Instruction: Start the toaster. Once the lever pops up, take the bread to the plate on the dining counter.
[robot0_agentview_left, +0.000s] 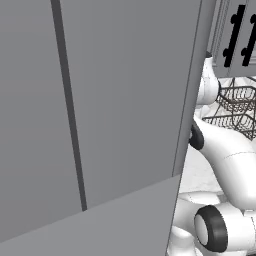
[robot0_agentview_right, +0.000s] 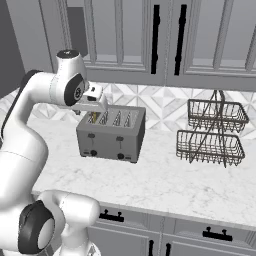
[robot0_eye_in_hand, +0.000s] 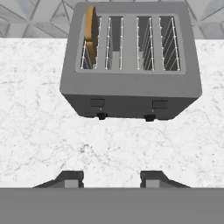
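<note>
1. On the white marble-veined wall counter (robot0_agentview_right: 165, 185) stands the toaster (robot0_agentview_right: 112, 134), a matte grey box with four slots on top, set near the tiled backsplash (robot0_agentview_right: 160, 107).
2. Its dark front face shows two round knobs (robot0_eye_in_hand: 102, 116) low down, each under a small rectangular lever.
3. One slice of bread (robot0_eye_in_hand: 91, 34) stands upright in the leftmost slot as the hand view shows it, its tan edge poking above the rim; the other slots hold only wire guides.
4. Above the toaster's left end hangs the gripper (robot0_agentview_right: 93, 106), apart from it; in the hand view its two dark fingertips (robot0_eye_in_hand: 70, 178) stand partly apart over bare counter, with nothing between them.
5. Right of the toaster, well apart, sits a two-tier dark wire basket rack (robot0_agentview_right: 212, 132).
6. Grey wall cabinets (robot0_agentview_right: 165, 40) with long black handles hang above; drawers with black pulls (robot0_agentview_right: 217, 234) run below the counter edge.
7. A tall grey panel (robot0_agentview_left: 100, 110) with a dark vertical seam blocks most of the left base view.
</note>
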